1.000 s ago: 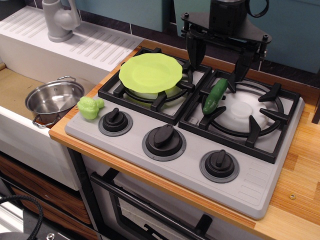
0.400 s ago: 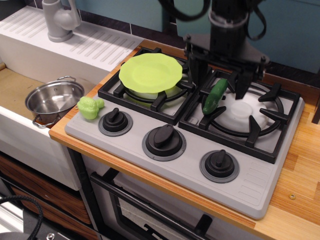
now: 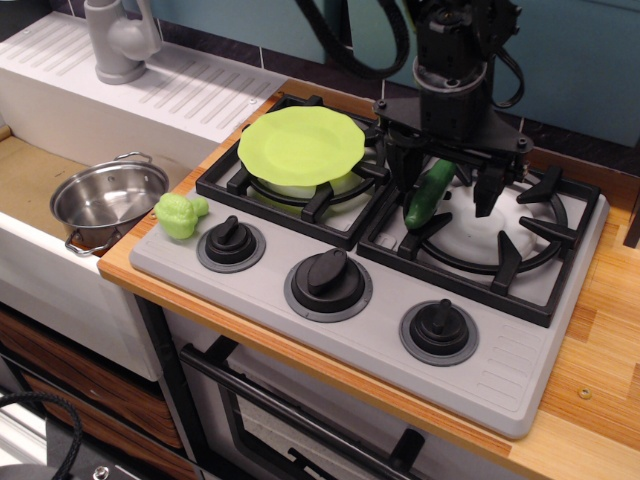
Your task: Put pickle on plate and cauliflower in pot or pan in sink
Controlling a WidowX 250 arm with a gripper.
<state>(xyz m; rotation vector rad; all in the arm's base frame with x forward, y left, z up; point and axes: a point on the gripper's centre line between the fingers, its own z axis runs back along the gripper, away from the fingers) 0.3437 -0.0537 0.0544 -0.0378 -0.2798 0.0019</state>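
The dark green pickle (image 3: 429, 195) lies tilted on the grate of the right burner. My gripper (image 3: 447, 192) is open and straddles it, one finger (image 3: 400, 175) to its left and the other finger (image 3: 487, 190) to its right, not touching. The lime-green plate (image 3: 301, 144) sits on the left burner. The pale green cauliflower (image 3: 180, 214) rests on the stove's front left corner. The steel pot (image 3: 108, 198) stands in the tan sink (image 3: 30, 185), empty.
A grey faucet (image 3: 118, 40) stands on the white drainboard behind the sink. Three black knobs (image 3: 328, 274) line the stove front. Black grates (image 3: 500, 240) rise around both burners. A wooden counter (image 3: 600, 340) borders the stove at right.
My gripper has come down and slightly forward over the right burner, its open fingers now flanking the pickle. The pickle, plate, cauliflower and pot have not moved.
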